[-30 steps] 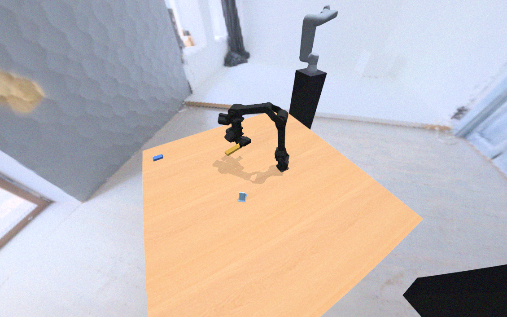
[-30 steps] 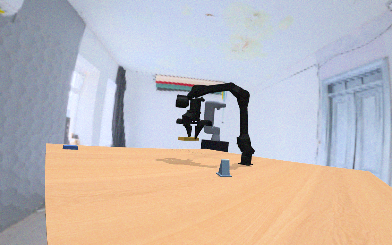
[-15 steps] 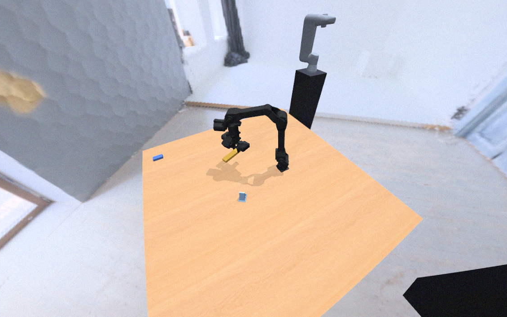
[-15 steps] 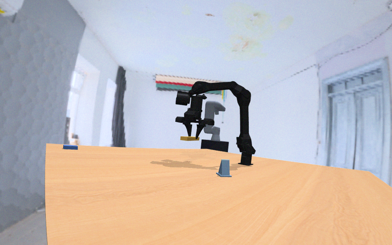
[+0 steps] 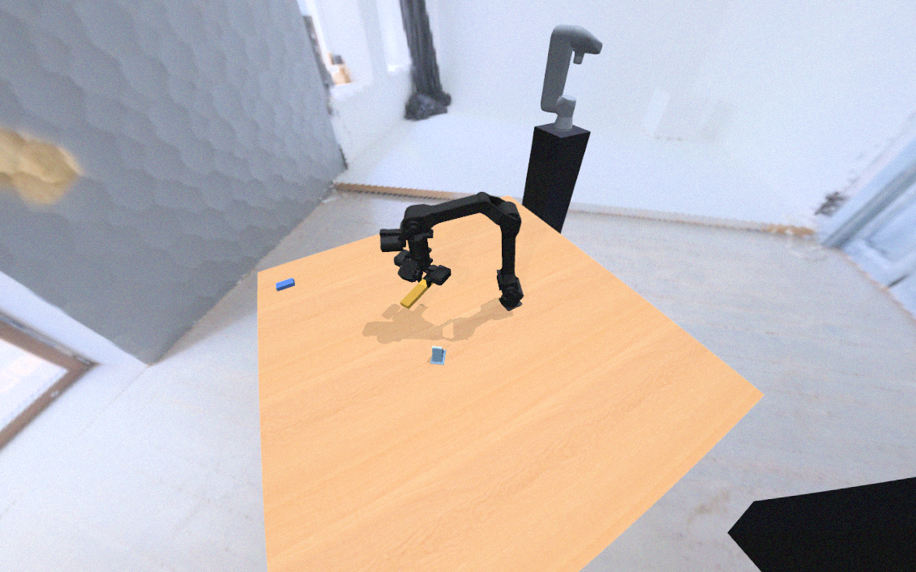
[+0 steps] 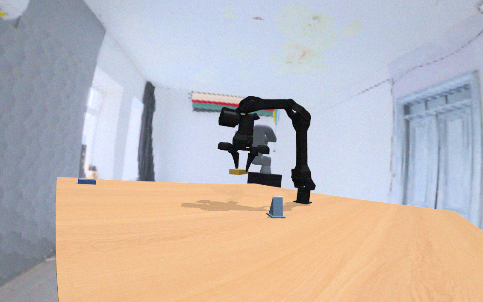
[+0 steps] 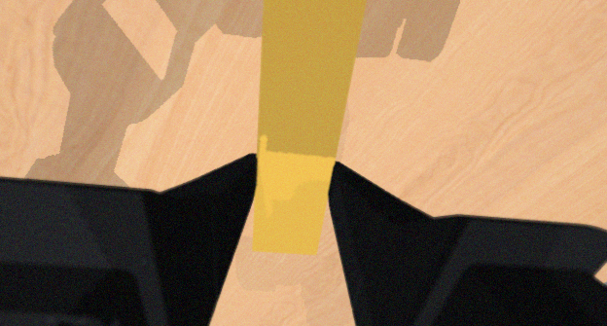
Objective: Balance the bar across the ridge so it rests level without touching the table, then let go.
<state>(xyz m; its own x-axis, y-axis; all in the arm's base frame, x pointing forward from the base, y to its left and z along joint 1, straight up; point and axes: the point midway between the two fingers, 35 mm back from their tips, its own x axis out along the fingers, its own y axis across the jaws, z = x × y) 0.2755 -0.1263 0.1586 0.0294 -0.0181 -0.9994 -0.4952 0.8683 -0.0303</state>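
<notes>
My gripper (image 5: 427, 282) (image 6: 242, 167) (image 7: 294, 166) is shut on the yellow bar (image 5: 414, 294) (image 6: 238, 171) (image 7: 306, 81) and holds it in the air, well above the wooden table (image 5: 447, 440) (image 6: 198, 255). The fingers grip the bar near one end; most of its length sticks out away from the wrist. The bar hangs about level. The ridge (image 5: 437, 354) (image 6: 275, 207) is a small grey-blue wedge standing on the table, nearer the cameras than the bar and apart from it. It does not show in the wrist view.
A small blue block (image 5: 285, 283) (image 6: 86, 181) lies near the table's far left corner. The arm's base (image 5: 510, 292) (image 6: 303, 195) stands behind the ridge. A black pedestal (image 5: 554, 177) with a grey arm stands beyond the table's far edge.
</notes>
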